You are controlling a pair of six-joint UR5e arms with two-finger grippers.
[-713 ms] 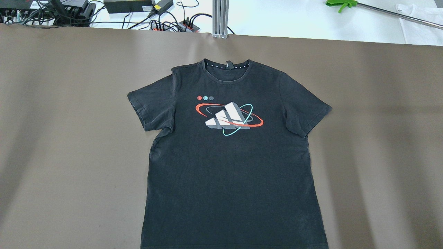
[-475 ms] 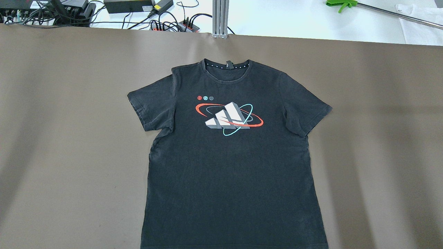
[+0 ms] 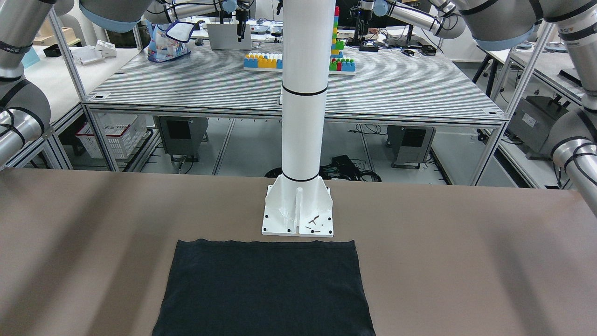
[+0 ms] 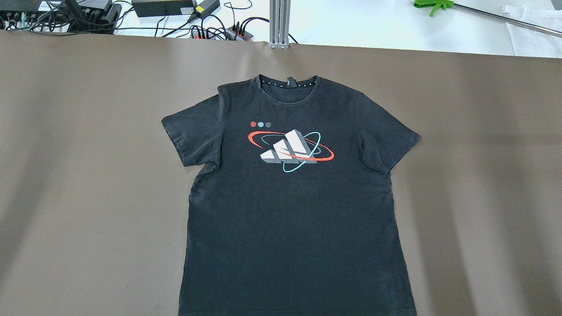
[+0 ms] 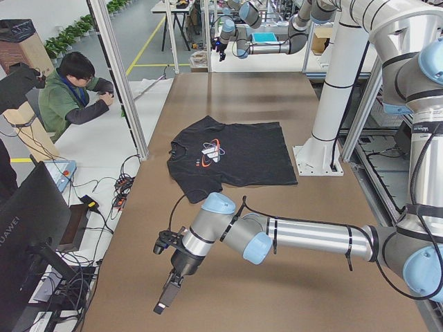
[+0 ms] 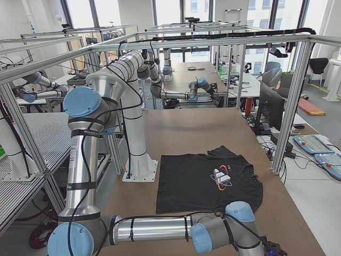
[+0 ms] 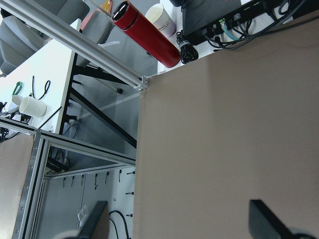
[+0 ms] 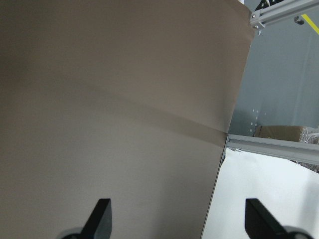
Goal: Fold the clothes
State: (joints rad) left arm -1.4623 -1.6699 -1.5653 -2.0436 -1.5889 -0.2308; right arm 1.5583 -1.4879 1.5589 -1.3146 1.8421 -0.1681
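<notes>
A black T-shirt [image 4: 290,210] with a white, red and cyan chest print lies flat and face up on the brown table, collar toward the far edge, both sleeves spread. It also shows in the front view [image 3: 266,289], the left view [image 5: 235,155] and the right view [image 6: 202,181]. My left gripper [image 7: 179,224] is open and empty over bare table near the left end corner, far from the shirt; it also shows in the left view [image 5: 168,294]. My right gripper [image 8: 179,219] is open and empty over bare table near the right end edge.
A white pillar base [image 3: 298,212] stands just behind the shirt's hem. Cables and power bricks [image 4: 175,13] lie beyond the far table edge. A red flask [image 7: 147,35] lies off the table corner. A seated person [image 5: 73,93] is across the table.
</notes>
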